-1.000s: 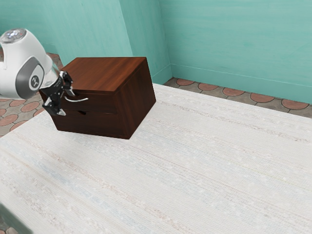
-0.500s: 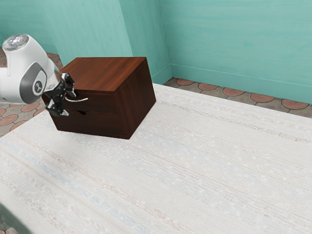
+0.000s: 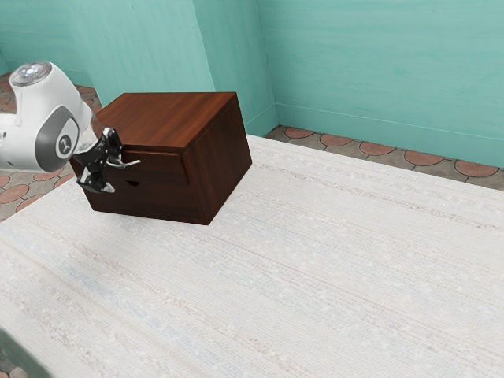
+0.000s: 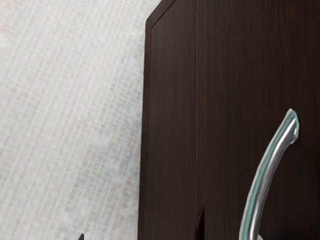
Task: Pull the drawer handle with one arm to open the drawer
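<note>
Fig.: cabinet (image 3: pixel 181 118) upper left of ext. view, on worktop (image 3: pixel 315 260). Hand (image 3: pixel 102 163) at drawer handle (image 3: pixel 126 163); open or closed, cannot tell. Drawer (image 3: pixel 157 167) seemingly barely out; approx. whole pull left.

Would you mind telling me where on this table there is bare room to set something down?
The white table is bare from the wooden drawer cabinet toward the exterior view's right, and across the whole near strip before the cabinet. It is crowded at the cabinet's front, where the gripper sits at the metal handle.
</note>
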Motion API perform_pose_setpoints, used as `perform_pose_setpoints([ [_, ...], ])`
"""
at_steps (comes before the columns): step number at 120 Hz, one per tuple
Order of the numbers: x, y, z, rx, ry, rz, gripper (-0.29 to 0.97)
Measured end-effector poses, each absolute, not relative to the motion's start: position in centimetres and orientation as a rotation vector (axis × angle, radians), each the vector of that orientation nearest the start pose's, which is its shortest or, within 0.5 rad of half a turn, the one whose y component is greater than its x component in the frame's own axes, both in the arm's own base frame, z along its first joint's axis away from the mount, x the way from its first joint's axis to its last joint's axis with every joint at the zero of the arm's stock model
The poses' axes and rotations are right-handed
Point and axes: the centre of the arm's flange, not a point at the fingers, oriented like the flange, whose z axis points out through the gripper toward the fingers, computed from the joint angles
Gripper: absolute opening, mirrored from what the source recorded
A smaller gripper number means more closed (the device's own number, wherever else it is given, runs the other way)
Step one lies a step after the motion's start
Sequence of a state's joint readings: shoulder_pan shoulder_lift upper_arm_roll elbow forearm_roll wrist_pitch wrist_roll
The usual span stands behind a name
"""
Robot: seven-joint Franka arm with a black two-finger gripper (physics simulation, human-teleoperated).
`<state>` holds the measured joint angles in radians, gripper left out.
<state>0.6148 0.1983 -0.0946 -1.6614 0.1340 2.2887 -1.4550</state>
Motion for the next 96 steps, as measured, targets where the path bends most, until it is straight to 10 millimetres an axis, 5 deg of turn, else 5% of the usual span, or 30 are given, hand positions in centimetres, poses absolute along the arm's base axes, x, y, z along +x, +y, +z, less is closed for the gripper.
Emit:
perform_pose_setpoints([
  [96, 52.2, 31.8, 54.1, 1.695, 2.474, 0.624, 0.23],
])
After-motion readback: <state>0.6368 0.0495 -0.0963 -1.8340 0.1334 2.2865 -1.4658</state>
